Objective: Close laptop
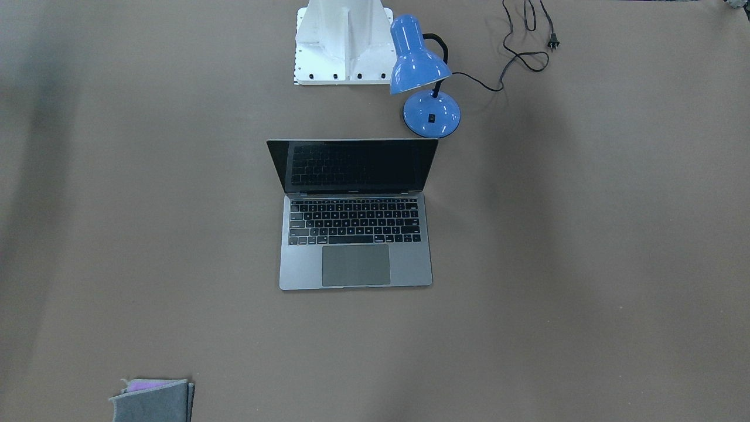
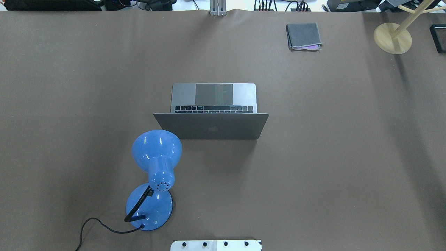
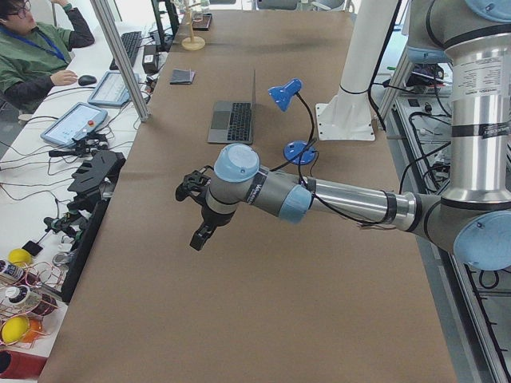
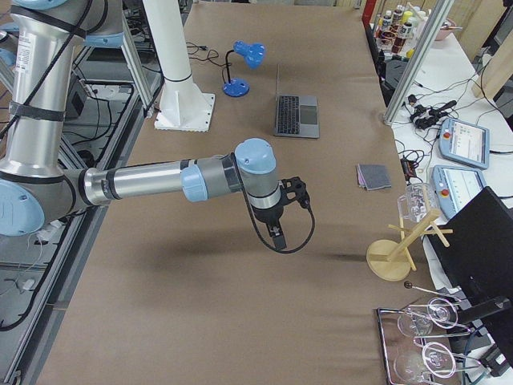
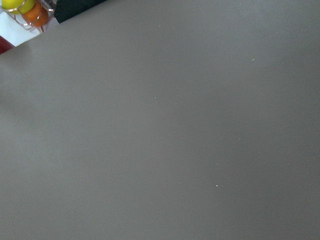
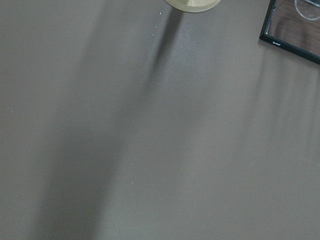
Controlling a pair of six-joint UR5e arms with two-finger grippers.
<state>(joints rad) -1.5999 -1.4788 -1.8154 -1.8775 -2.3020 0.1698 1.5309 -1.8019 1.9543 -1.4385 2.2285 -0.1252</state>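
Note:
The space-grey laptop (image 1: pixel 355 234) stands open in the middle of the table, its dark screen upright and its keyboard facing away from the robot. The overhead view shows its lid (image 2: pixel 210 125) with the apple logo. It also shows in the left side view (image 3: pixel 231 121) and the right side view (image 4: pixel 296 115). My left gripper (image 3: pixel 198 231) hovers over the table far to the laptop's left. My right gripper (image 4: pixel 278 238) hovers far to its right. Both show only in the side views, so I cannot tell whether they are open or shut. The wrist views show mostly bare table.
A blue desk lamp (image 2: pixel 156 164) stands close to the lid's left corner on the robot's side, its cord (image 1: pixel 515 55) trailing off. A folded grey cloth (image 2: pixel 304 36) lies at the far right. A wooden stand (image 2: pixel 392 37) is at the far right corner. The white robot base (image 1: pixel 344 44) is behind the laptop.

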